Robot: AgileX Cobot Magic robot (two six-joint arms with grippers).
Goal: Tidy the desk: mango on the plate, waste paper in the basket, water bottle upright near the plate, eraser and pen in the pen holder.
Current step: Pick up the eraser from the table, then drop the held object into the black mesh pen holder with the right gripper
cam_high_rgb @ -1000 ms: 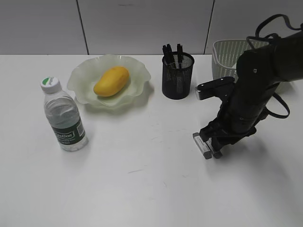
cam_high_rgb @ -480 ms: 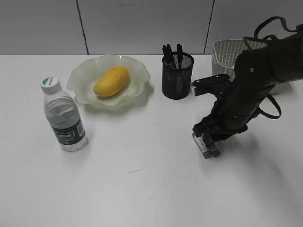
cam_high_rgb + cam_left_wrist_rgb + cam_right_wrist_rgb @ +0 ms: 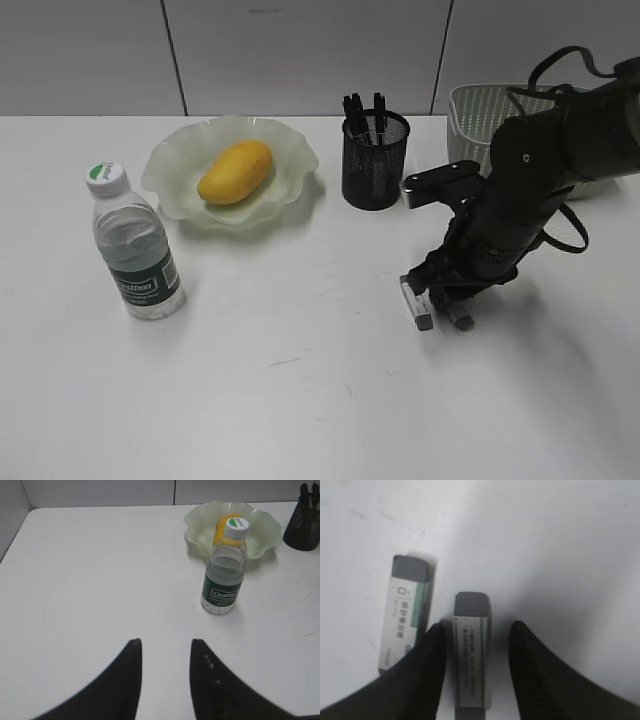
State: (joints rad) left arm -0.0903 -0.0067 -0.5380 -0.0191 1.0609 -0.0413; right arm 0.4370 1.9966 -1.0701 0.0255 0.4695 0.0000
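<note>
Right hand (image 3: 476, 667) lower now, straddling one paper-sleeved eraser (image 3: 471, 655), print illegible.

The exterior camera is looking down at a slant across the table (image 3: 300, 400) toward the far wall. The left wrist camera is facing far-right from the near-left, sharing the water bottle (image 3: 224, 570) and plate (image 3: 197, 522). The right wrist camera is pointing seemingly straight down, very near two erasers (image 3: 470, 650).
</note>
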